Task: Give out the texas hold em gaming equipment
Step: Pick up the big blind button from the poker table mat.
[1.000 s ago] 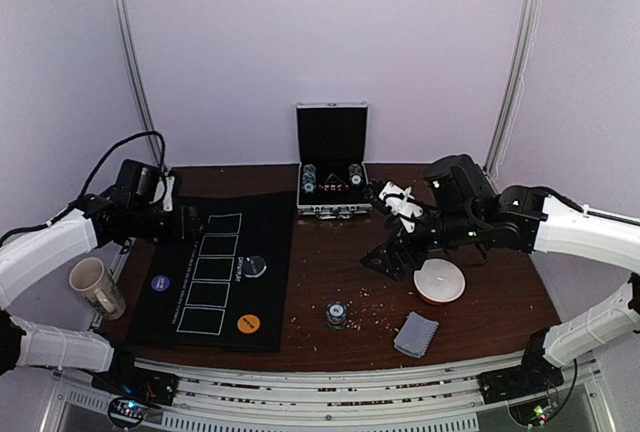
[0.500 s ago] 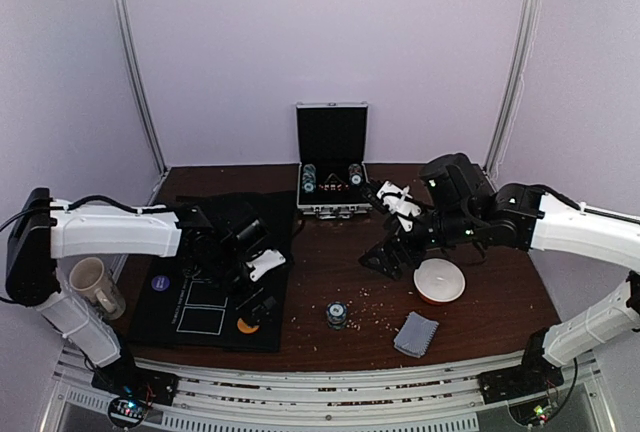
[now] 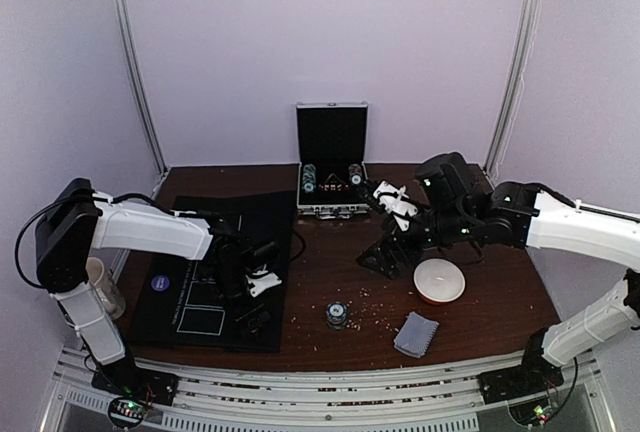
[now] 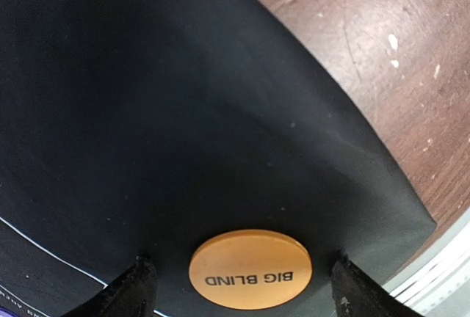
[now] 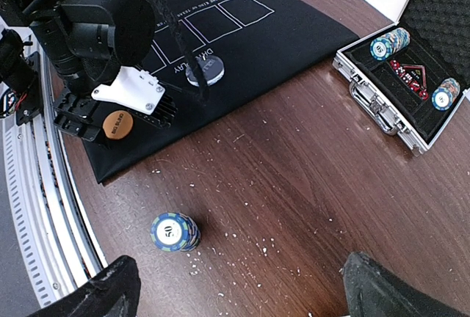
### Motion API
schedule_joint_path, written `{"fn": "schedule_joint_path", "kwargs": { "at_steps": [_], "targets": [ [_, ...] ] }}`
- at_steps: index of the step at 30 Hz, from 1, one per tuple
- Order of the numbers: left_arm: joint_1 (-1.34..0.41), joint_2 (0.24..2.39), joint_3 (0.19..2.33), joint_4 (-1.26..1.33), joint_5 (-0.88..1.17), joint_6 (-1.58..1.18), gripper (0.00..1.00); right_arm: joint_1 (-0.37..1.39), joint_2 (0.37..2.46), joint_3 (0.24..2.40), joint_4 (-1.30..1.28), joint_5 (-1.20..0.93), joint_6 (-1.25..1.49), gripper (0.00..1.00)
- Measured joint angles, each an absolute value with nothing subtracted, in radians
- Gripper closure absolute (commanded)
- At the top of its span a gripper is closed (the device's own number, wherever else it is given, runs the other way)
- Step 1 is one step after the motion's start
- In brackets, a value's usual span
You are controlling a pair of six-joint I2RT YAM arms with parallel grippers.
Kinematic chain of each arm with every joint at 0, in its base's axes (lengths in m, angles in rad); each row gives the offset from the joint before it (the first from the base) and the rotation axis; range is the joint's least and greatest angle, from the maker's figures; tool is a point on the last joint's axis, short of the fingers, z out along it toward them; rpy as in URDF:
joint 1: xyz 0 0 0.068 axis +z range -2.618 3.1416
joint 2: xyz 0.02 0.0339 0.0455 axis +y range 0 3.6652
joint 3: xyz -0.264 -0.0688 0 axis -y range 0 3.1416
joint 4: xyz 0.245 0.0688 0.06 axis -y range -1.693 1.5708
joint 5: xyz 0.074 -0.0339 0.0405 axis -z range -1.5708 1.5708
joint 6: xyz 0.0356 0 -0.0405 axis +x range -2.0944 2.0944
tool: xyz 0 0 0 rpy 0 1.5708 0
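Left claw (image 4: 246, 291) astride round orange button (image 4: 250, 269)

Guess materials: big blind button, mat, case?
Button: likely plastic, matte orange with a smooth face and printed black lettering. Mat: soft cloth or rubber-backed fabric, matte black, with faint creases and white printed lines. Case: looks aluminium-framed, with shiny silver edges and latches and a dark foam lining.

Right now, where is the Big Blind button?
In the left wrist view, the orange Big Blind button lies on the black mat near its near-right corner, left side of the table, between the fingers of the open left end effector.
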State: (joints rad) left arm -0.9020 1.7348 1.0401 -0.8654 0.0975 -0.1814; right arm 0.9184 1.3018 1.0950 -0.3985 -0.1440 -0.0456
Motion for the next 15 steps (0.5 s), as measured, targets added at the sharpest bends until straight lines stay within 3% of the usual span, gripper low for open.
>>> {"fn": "schedule_joint_path", "kwargs": {
  "at_steps": [6, 15],
  "targets": [
    [-0.902, 1.736, 1.04, -0.856, 0.088, -0.198, 0.33, 0.918, 1.302, 1.095, -0.4, -0.144, -0.045, 0.01],
    [-0.897, 1.74, 1.038, -0.845, 0.08, -0.218, 0.46, 0.918, 1.302, 1.095, -0.403, -0.144, -0.045, 0.01]
  ]
}}
